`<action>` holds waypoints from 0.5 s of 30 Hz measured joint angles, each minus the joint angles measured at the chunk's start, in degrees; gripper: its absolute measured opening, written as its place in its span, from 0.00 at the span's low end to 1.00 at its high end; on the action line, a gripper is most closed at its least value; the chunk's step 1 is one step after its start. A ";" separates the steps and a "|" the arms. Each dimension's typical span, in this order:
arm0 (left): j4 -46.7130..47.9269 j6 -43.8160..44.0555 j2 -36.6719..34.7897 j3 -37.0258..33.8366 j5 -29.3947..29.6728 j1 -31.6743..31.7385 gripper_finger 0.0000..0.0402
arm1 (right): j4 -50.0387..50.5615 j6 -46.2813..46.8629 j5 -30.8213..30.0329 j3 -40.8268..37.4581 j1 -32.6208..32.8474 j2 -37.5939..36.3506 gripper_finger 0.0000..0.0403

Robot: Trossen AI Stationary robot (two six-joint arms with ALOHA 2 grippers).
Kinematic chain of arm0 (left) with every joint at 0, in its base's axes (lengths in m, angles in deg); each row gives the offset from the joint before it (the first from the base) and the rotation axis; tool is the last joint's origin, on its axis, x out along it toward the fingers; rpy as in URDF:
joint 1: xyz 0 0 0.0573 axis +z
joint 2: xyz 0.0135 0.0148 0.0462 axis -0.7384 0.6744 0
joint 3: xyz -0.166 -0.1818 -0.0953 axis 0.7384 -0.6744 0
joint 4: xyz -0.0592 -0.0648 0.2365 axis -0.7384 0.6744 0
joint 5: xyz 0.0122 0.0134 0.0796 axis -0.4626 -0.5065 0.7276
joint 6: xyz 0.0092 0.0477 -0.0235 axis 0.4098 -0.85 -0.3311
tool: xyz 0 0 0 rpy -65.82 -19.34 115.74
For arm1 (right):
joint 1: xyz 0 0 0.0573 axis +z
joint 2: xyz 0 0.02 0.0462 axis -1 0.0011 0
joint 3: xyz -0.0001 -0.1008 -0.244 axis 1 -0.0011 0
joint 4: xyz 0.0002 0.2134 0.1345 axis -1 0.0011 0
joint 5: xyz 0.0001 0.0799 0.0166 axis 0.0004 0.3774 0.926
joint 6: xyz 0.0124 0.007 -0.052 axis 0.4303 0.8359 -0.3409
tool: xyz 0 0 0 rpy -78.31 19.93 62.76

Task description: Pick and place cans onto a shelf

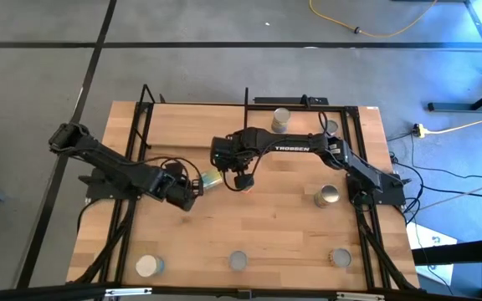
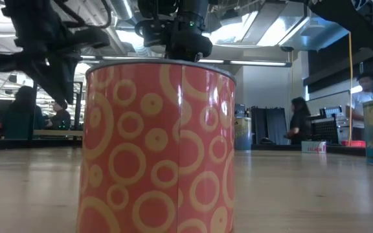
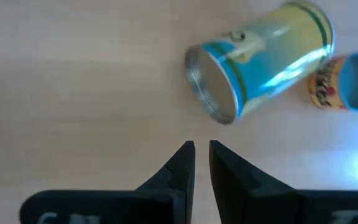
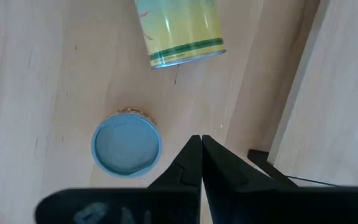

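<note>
A can with a blue and yellow label (image 1: 210, 179) lies on its side on the tabletop at the middle; it also shows in the left wrist view (image 3: 260, 59) and the right wrist view (image 4: 179, 31). A small blue-lidded can (image 4: 127, 144) stands upright beside it. My left gripper (image 3: 202, 149) is slightly open and empty, its tips a short way from the lying can's silver end. My right gripper (image 4: 201, 146) is shut and empty, just beside the blue-lidded can. The shelf (image 1: 192, 125), a wooden board in black rods, lies at the table's far side.
Other cans stand upright: two at the far right (image 1: 281, 119) (image 1: 331, 127), one at the right (image 1: 328, 196), three along the near edge (image 1: 149, 266) (image 1: 238, 261) (image 1: 339, 257). The orange-red can with circles (image 2: 157, 145) fills the low view. People show in the room behind.
</note>
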 joint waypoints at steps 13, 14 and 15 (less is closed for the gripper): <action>-34.40 -4.53 -14.30 -22.08 6.05 -0.30 0.11 | 1.24 -1.42 0.09 0.00 0.02 0.00 0.03; -37.22 -4.75 -14.92 -23.72 6.86 -0.29 0.11 | 1.13 -2.43 0.09 0.00 0.00 0.00 0.03; -39.13 -4.80 -15.49 -25.15 7.37 -0.28 0.11 | 0.70 -3.52 0.13 0.00 0.02 0.00 0.03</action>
